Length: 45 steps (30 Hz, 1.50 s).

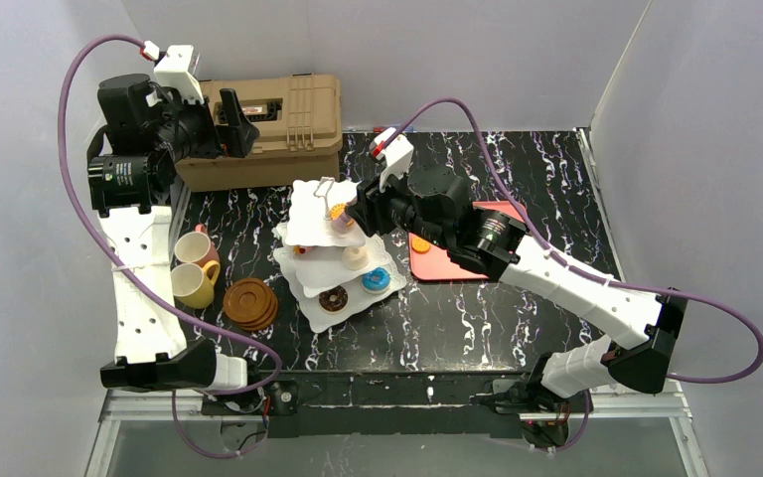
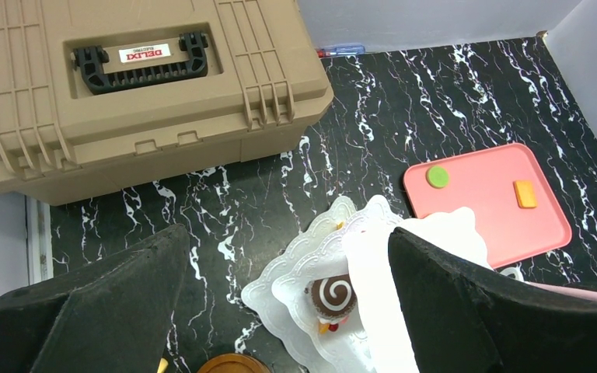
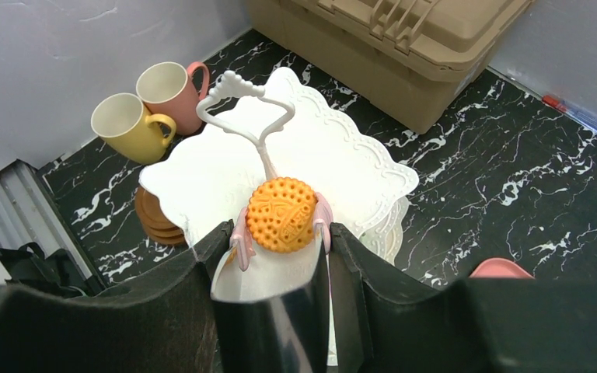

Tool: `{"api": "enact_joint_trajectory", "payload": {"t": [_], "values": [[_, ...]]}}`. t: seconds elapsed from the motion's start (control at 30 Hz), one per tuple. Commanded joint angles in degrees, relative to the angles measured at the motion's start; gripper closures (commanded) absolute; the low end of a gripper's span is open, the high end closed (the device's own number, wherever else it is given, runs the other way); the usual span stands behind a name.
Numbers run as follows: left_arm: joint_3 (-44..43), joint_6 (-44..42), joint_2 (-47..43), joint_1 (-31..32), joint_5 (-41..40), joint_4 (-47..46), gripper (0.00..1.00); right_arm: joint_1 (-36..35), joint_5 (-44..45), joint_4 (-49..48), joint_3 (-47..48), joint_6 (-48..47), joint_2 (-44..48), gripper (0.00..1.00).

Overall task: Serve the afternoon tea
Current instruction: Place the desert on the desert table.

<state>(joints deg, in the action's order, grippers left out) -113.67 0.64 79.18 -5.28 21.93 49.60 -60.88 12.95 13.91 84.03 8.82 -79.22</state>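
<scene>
Right jaws: closed on pink tongs holding orange biscuit (image 3: pixel 281 214); stand (image 3: pixel 342 159) directly beneath.
Left jaws: we found them wide open, empty.
Pending: we judged cups (image 1: pixel 195 284), saucers (image 1: pixel 251 303) unserved.

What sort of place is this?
Most likely a robot test booth, not a café: plain grey walls box in a black marble-patterned tabletop, and the white three-tier stand holds small colourful toy pastries.

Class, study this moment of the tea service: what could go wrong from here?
1. The right claw grips pink tongs holding an orange biscuit close beside the wire loop; a bump might tip the three-tier stand.
2. The biscuit hangs over the top plate's middle; released there, it may slide off.
</scene>
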Motion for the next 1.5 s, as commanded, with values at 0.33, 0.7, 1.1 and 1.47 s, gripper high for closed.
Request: {"api": "enact_joint_trajectory", "payload": {"t": [0.33, 0.7, 1.1, 1.47], "values": [[1.14, -0.21, -2.82, -0.43, 0.89, -2.26, 0.02, -0.38, 1.3, -5.42, 0.64, -0.37, 2.37, 0.45], [2.21, -0.29, -3.76, -0.4, 0.73, -3.45, 0.02, -0.29, 0.94, -6.61, -0.44, 0.05, 3.02, 0.39], [2.14, -0.3, -3.85, -0.38, 0.99, -3.64, 0.02, 2.65, 4.16, -4.7, -0.26, -1.08, 6.3, 0.41], [1.7, -0.39, -3.52, -0.41, 1.45, -3.37, 0.02, 21.06, -1.52, -5.51, -11.16, 0.1, 9.95, 0.42]]}}
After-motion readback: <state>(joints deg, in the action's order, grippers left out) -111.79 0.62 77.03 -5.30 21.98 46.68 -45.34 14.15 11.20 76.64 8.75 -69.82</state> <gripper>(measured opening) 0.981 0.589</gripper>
